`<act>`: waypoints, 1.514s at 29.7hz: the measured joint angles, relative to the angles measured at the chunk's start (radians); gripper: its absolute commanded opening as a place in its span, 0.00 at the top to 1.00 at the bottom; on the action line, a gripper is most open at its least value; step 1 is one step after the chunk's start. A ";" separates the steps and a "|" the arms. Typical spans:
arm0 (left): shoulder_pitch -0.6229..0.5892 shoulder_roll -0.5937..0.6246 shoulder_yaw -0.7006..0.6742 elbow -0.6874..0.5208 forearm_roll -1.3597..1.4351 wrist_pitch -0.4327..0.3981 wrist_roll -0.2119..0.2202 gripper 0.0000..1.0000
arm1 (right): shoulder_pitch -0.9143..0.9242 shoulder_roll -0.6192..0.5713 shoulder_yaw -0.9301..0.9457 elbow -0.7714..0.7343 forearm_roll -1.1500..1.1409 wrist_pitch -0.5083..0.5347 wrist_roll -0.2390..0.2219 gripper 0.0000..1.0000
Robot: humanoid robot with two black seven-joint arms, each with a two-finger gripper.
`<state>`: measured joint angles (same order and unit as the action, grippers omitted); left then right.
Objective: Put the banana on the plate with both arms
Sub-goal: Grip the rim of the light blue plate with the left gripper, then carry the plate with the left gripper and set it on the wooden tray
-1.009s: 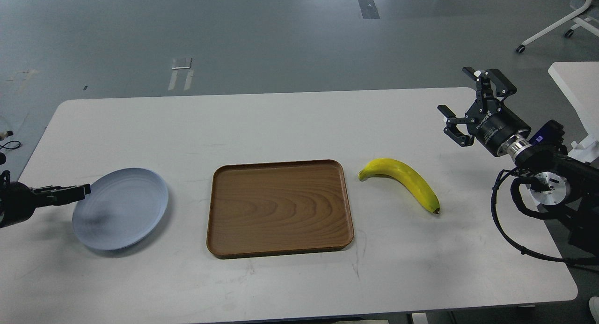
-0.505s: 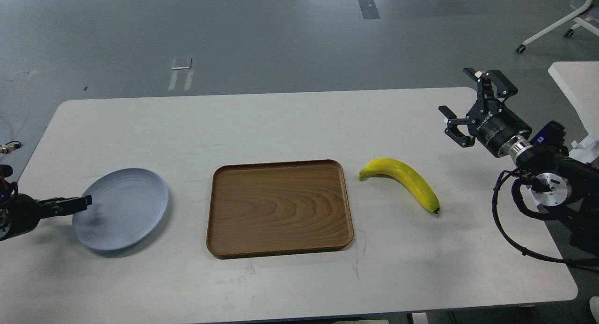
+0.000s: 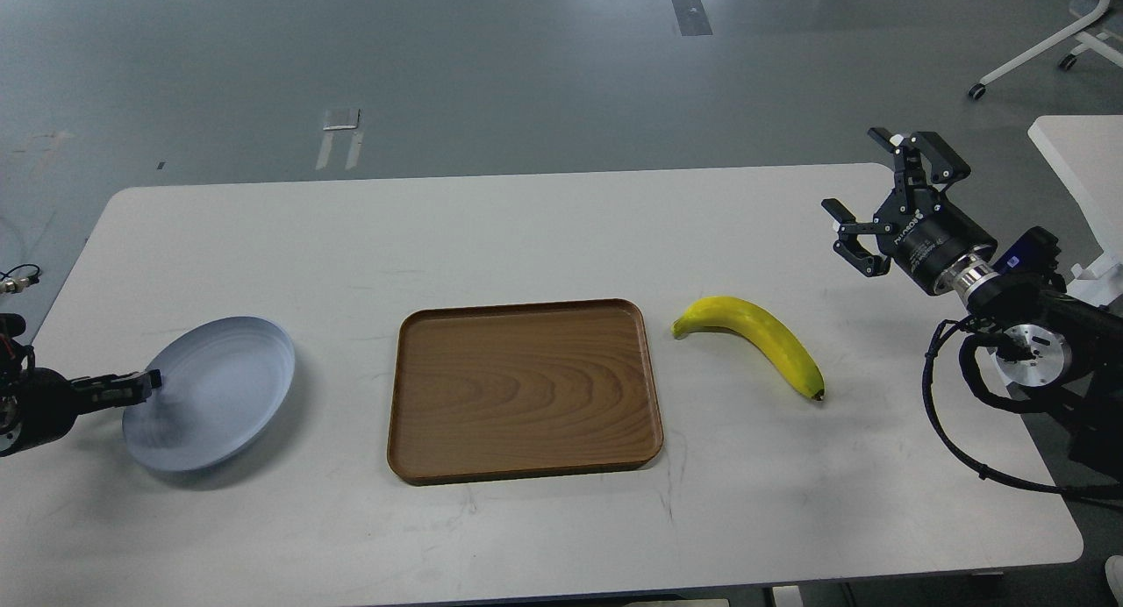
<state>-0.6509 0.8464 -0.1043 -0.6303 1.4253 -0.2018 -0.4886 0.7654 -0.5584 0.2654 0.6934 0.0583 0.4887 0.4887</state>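
Since the earlier frames, the plate (image 3: 211,394) has shifted toward 9 o'clock with the left hand (image 3: 149,382) at its rim; whether that hand pinches it cannot be told. Right hand (image 3: 864,199) hovers spread at 2 o'clock. Banana (image 3: 754,339) lies on the table (image 3: 544,230), just beside the tray (image 3: 525,389).

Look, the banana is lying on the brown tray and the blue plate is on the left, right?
Not quite. The banana lies on the bare table, just right of the brown tray, not on it. The head view shows this. The blue plate is on the left, as you said.
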 measured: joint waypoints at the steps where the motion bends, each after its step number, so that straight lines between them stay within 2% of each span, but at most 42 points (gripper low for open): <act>1: -0.001 -0.003 0.000 0.000 -0.002 0.002 0.000 1.00 | 0.000 0.000 0.000 0.000 0.000 0.000 0.000 0.00; 13: -0.057 -0.022 -0.001 -0.014 -0.070 -0.001 0.000 1.00 | 0.002 0.000 0.000 -0.002 0.000 0.000 0.000 0.00; 20: -0.195 -0.020 -0.001 -0.023 -0.075 -0.066 0.000 1.00 | 0.002 -0.003 0.000 -0.002 0.000 0.000 0.000 0.00; 27: -0.302 -0.030 0.001 -0.192 -0.030 -0.092 0.000 1.00 | 0.002 -0.007 0.000 -0.002 0.000 0.000 0.000 0.00; 30: -0.336 -0.075 0.001 -0.261 0.030 -0.092 0.000 1.00 | 0.003 -0.007 0.000 -0.003 0.000 0.000 0.000 0.00; 33: -0.365 -0.148 0.001 -0.274 0.109 -0.092 0.000 1.00 | 0.004 -0.007 0.000 -0.004 0.000 0.000 0.000 0.00; 40: -0.371 -0.354 0.012 -0.183 0.214 -0.091 0.000 1.00 | 0.001 -0.037 0.001 -0.012 0.000 0.000 0.000 0.00; 45: -0.375 -0.453 0.069 -0.113 0.216 -0.091 0.000 1.00 | -0.007 -0.077 0.001 -0.017 0.000 0.000 0.000 0.00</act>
<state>-1.0258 0.3939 -0.0350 -0.7436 1.6415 -0.2930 -0.4886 0.7585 -0.6351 0.2667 0.6768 0.0583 0.4887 0.4887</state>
